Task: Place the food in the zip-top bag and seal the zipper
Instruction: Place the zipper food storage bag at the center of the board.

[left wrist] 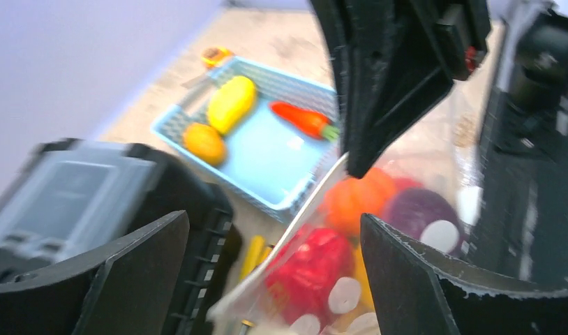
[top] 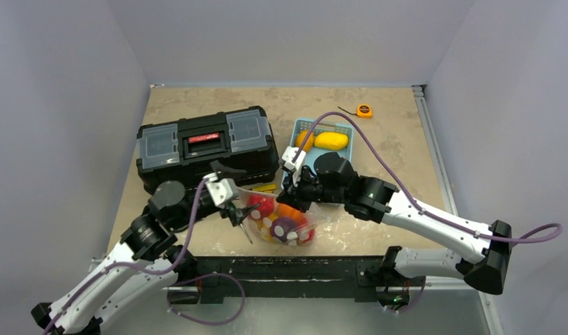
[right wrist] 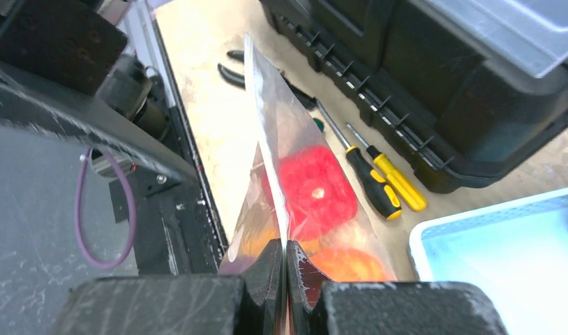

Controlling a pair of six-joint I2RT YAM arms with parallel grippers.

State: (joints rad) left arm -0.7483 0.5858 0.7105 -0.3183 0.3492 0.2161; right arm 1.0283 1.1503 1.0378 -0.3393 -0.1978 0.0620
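right gripper (right wrist: 284, 246) pinched the whitish zipper strip (right wrist: 264, 118) of the crinkly clear dotted zip-top bag (top: 267, 231)
the bag sat on the tan table (top: 379, 105) just in front of the black plastic toolbox (top: 204, 146) and light blue slotted basket (left wrist: 267, 150), holding glossy red, orange and purple toy food (top: 286, 227). the right jaws were pressed together on the strip. the left gripper (left wrist: 274, 220) gaped wide, gripping nothing, with the bag's edge between its fingers.

We see the zip-top bag (top: 268, 220) clear with white polka dots, and the food (top: 288, 213) inside it red, orange and purple. The basket (top: 323, 122) is light blue (lattice-patterned walls), holding a yellow piece (top: 331, 140), an orange piece (top: 305, 137) and a red carrot (left wrist: 302, 120) with a green tip. The toolbox (top: 197, 164) is black, grey-lidded, red-latched; the table (top: 400, 125) is mottled beige.
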